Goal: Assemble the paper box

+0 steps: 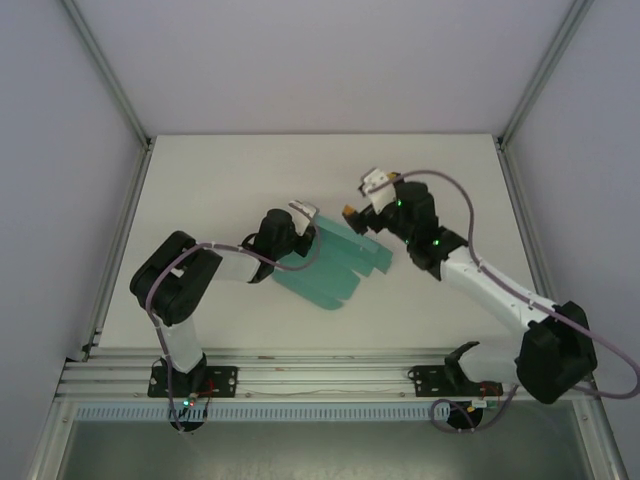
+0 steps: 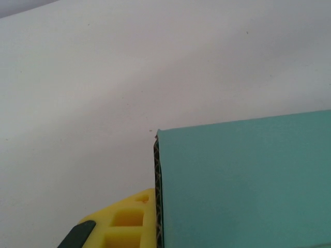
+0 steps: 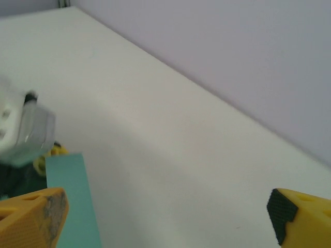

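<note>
The paper box (image 1: 335,265) is a teal-green card sheet, partly folded, lying mid-table with its flaps fanned out to the right. My left gripper (image 1: 301,218) is shut on the sheet's upper left edge. In the left wrist view one yellow finger (image 2: 126,219) presses against the card (image 2: 243,181), whose corrugated edge stands upright; the other finger is hidden behind it. My right gripper (image 1: 360,198) hovers open just beyond the sheet's far right corner. Its yellow fingers (image 3: 31,217) stand wide apart with bare table between them, and a teal flap (image 3: 70,199) lies beside the left one.
The white table (image 1: 230,180) is walled by pale panels at the back and both sides, with aluminium posts (image 1: 110,80) at the corners. A metal rail (image 1: 320,375) carries both arm bases along the near edge. The left gripper's pale body (image 3: 20,129) shows in the right wrist view.
</note>
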